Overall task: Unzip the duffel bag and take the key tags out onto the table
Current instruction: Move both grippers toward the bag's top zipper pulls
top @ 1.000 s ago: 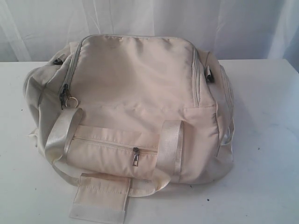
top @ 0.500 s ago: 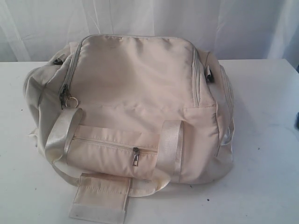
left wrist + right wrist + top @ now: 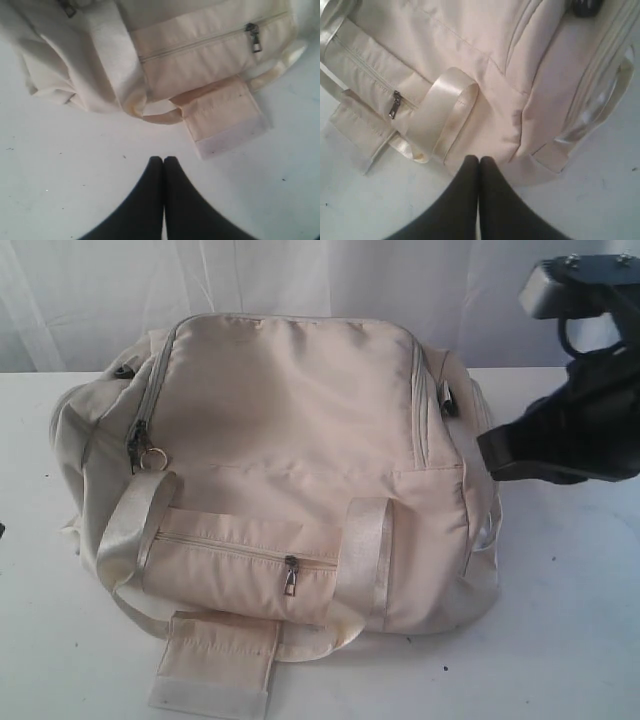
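Observation:
The cream duffel bag (image 3: 290,460) lies on the white table (image 3: 570,620), main zip and front pocket zip both closed. The main zipper pull with its ring (image 3: 148,455) sits at the bag's left end, and the pocket pull (image 3: 291,578) hangs mid-front. The key tags are hidden. My right gripper (image 3: 490,452) hovers by the bag's right end, shut and empty; its wrist view has the tips (image 3: 479,159) over the bag's lower right corner. My left gripper (image 3: 163,159) is shut and empty above bare table, short of the bag's handle flap (image 3: 225,117).
A white curtain (image 3: 320,280) hangs behind the table. The handle flap (image 3: 215,660) lies flat in front of the bag near the table's front edge. Satin straps (image 3: 365,550) loop over the pocket. Bare tabletop shows on both sides of the bag.
The right arm has come into the exterior view from the right and now hangs beside the bag's right end. A dark sliver has appeared at the left edge. The bag has not moved.

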Controlling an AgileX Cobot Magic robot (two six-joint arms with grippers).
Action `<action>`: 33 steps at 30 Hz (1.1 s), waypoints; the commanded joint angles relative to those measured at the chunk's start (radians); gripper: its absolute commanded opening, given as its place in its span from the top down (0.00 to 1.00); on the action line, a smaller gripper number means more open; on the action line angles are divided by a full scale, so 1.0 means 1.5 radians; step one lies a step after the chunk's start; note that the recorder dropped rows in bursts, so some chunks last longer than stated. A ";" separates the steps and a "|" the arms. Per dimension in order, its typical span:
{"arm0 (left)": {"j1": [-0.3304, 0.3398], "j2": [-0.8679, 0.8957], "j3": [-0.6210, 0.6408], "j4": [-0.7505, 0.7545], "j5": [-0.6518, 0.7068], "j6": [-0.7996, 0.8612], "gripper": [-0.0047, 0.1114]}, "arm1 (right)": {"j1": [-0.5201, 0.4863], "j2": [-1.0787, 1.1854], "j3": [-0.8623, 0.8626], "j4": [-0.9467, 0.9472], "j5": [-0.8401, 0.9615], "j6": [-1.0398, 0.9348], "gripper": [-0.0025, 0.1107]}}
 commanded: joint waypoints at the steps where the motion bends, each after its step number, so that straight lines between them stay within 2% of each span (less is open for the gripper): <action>1: -0.003 0.094 -0.013 0.047 -0.038 -0.045 0.96 | 0.005 0.065 -0.037 -0.011 0.008 -0.002 0.98; 7: -0.003 0.237 -0.054 0.063 -0.163 -0.047 0.96 | 0.005 0.087 -0.035 -0.011 -0.001 -0.005 0.98; 9: -0.003 0.271 -0.064 0.069 -0.196 -0.047 0.92 | 0.005 0.087 -0.035 -0.011 0.000 -0.009 0.98; 12: -0.003 0.307 -0.071 0.071 -0.243 -0.048 0.74 | 0.005 0.087 -0.034 -0.002 -0.011 -0.009 0.98; 13: -0.003 0.330 -0.071 0.069 -0.267 -0.054 0.53 | 0.005 0.087 -0.034 0.010 -0.022 -0.009 0.98; 15: -0.003 0.367 -0.071 0.062 -0.312 -0.072 0.28 | 0.005 0.087 -0.034 0.044 -0.026 -0.009 0.98; 16: -0.003 0.381 -0.072 0.062 -0.325 -0.080 0.26 | 0.005 0.087 -0.034 0.056 -0.024 -0.009 0.98; 18: -0.003 0.421 -0.072 0.056 -0.362 -0.080 0.31 | 0.010 0.087 -0.034 0.075 -0.020 -0.015 0.98; 19: -0.003 0.445 -0.072 0.038 -0.367 -0.080 0.41 | 0.021 0.087 -0.034 0.073 -0.020 -0.024 0.98; 21: -0.003 0.460 -0.072 0.024 -0.342 -0.080 0.68 | 0.035 0.087 -0.034 0.072 -0.020 -0.031 0.98; 22: -0.003 0.456 -0.072 0.024 -0.325 -0.080 0.85 | 0.037 0.087 -0.034 0.072 -0.020 -0.037 0.98; 23: -0.003 0.450 -0.072 0.024 -0.308 -0.080 0.96 | 0.037 0.087 -0.034 0.072 -0.020 -0.039 0.98; 27: -0.003 0.413 -0.069 0.000 -0.211 -0.065 0.95 | 0.037 0.087 -0.034 0.072 -0.021 -0.039 0.98; 33: -0.003 0.331 0.001 -0.122 -0.186 0.042 0.96 | 0.037 0.087 -0.034 0.072 -0.021 -0.040 0.98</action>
